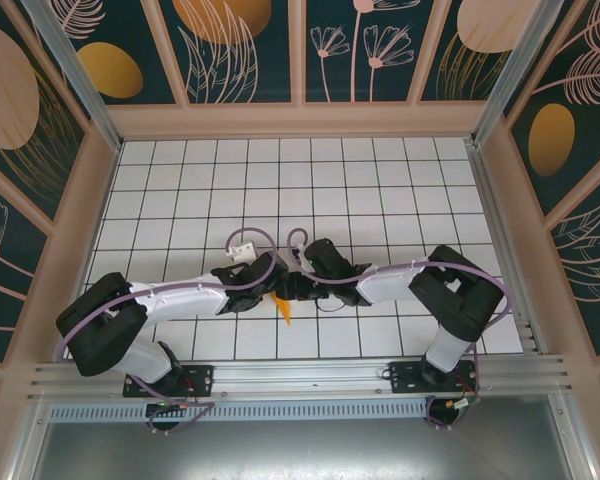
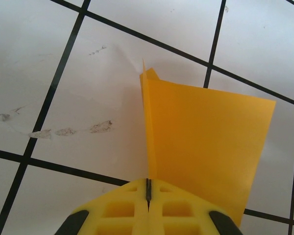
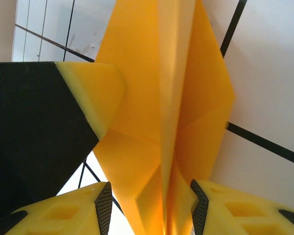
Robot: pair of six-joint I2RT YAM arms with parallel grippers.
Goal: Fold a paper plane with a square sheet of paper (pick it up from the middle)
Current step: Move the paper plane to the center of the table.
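Observation:
The orange-yellow sheet of paper [image 1: 285,311] is folded along lengthwise creases into a narrow paper plane shape and is held above the grid table between both arms. Its pointed end hangs toward the near edge. My left gripper [image 2: 148,188] is shut on the upright folded edge of the paper [image 2: 206,137], with one flap spreading to the right. My right gripper [image 3: 152,205] stands open around the creased paper [image 3: 161,98]. The paper runs down between its pads, and a gap shows on the left side. The left gripper's yellow finger [image 3: 95,90] presses the paper from the left.
The white grid table [image 1: 280,180] stretches beyond the arms to the patterned walls. Both grippers [image 1: 277,283] [image 1: 294,288] meet near the middle, close to the front rail [image 1: 300,372]. Smudge marks [image 2: 68,131] lie on the tiles under the left wrist.

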